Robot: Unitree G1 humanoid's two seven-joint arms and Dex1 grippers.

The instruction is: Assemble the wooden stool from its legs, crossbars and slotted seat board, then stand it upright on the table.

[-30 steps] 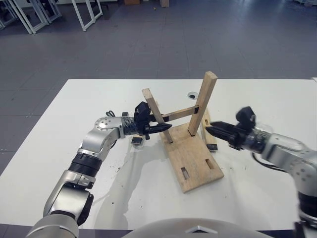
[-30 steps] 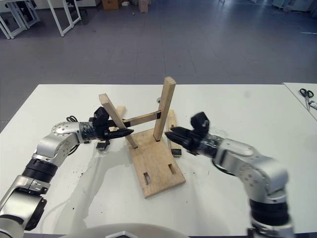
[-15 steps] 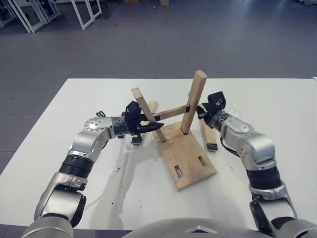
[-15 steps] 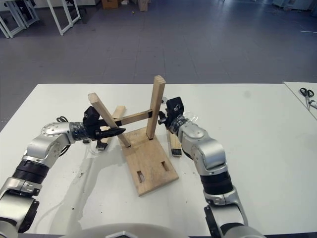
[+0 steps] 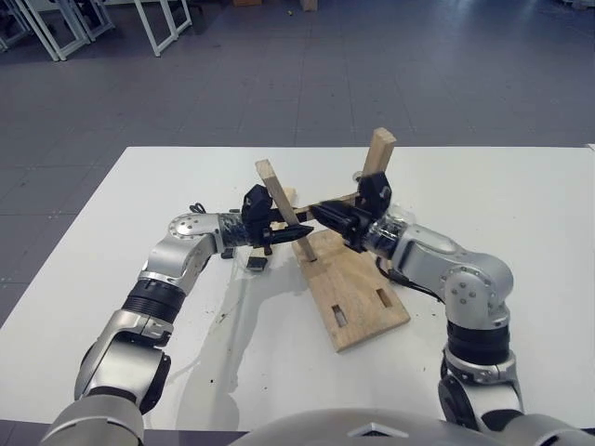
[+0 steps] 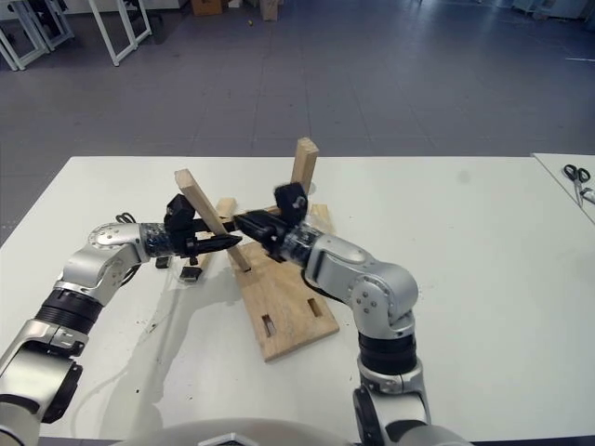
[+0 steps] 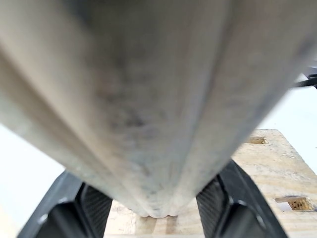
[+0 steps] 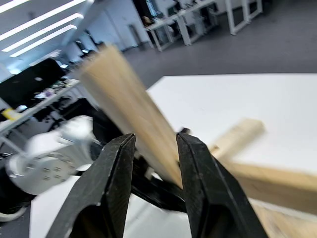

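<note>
The slotted seat board lies flat on the white table. Two legs stand from it: a left leg leaning back and a right leg, joined by a crossbar. My left gripper is shut on the left leg low down; in the left wrist view the leg sits between the fingers. My right gripper is just right of that leg at crossbar height, part shut. Its two fingers stand apart with the leg seen between them.
A loose wooden piece lies on the table behind the left leg. A small black part rests under my left gripper. Scissors lie at the far right edge. A round hole marks the tabletop behind the stool.
My right arm swung from the right side of the board, past the right leg, over to the left leg and crossbar. The left gripper kept its hold; the stool shifted slightly.
</note>
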